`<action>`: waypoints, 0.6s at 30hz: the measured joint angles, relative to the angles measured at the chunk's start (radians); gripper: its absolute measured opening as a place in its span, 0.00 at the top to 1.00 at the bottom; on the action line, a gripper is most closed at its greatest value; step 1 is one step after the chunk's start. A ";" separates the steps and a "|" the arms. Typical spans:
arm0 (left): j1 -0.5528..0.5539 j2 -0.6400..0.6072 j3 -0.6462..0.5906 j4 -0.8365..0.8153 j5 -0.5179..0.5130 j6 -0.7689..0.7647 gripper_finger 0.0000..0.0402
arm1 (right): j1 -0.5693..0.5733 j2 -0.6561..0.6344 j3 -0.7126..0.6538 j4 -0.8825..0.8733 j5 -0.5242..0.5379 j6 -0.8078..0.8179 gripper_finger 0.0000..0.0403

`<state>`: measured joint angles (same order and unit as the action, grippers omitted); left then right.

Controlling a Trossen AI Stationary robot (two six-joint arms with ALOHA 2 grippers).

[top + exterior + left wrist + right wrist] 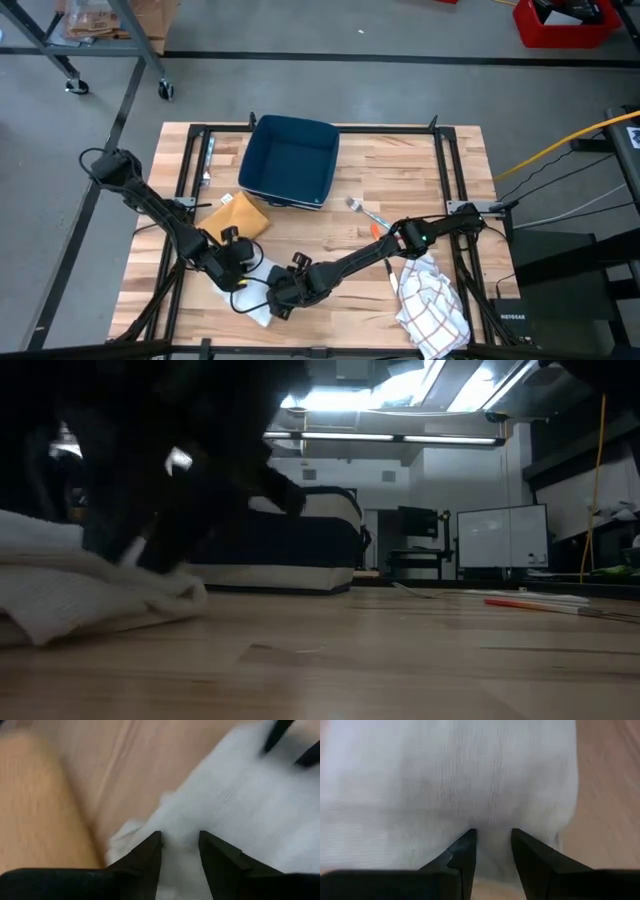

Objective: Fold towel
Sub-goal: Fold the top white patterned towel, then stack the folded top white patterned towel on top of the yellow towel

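Left end effector (179, 851): dark fingers part-way closed with nothing pinched between them; the plain white woven towel (240, 805) is seen beyond them in the left wrist view. Right end effector (492, 847): fingers likewise part-way closed over the same towel, the gap empty; no grasp is judged here either.

Both end effectors are seen low at the front of the light wooden slatted counter (400, 170), near each other, left arm reaching in from the left, right arm stretched across from the right. The towel (255, 305) is found under and between them, near the counter's front edge, mostly hidden from above by the arms.

Step in hand, as judged: the towel is gripped by neither end effector, both moving above it. Next move calls for both end effectors to be moved apart to either side of the towel, which stays on the counter.

Towel appearance: soft, finely ribbed weave, no pattern; in the low view it is seen as a thick, slumped, layered heap (90, 605) resting on the counter. Whether a fold is already made cannot be told.
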<state>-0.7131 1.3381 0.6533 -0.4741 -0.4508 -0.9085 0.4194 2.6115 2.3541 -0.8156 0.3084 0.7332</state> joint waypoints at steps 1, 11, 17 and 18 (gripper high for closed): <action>-0.001 -0.018 0.021 -0.001 0.001 0.000 0.69 | 0.000 -0.014 -0.006 0.010 -0.005 -0.001 0.69; -0.015 -0.238 0.190 -0.070 0.049 -0.025 0.69 | -0.004 -0.150 0.001 -0.094 0.068 -0.136 0.69; -0.101 -0.298 0.199 -0.072 0.074 -0.228 0.69 | -0.036 -0.161 0.001 -0.133 0.039 -0.190 0.69; -0.121 -0.297 0.199 -0.072 0.074 -0.270 0.69 | -0.043 -0.161 0.001 -0.152 0.014 -0.190 0.69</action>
<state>-0.8338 1.0410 0.8524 -0.5458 -0.3770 -1.1783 0.3764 2.4504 2.3547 -0.9680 0.3228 0.5435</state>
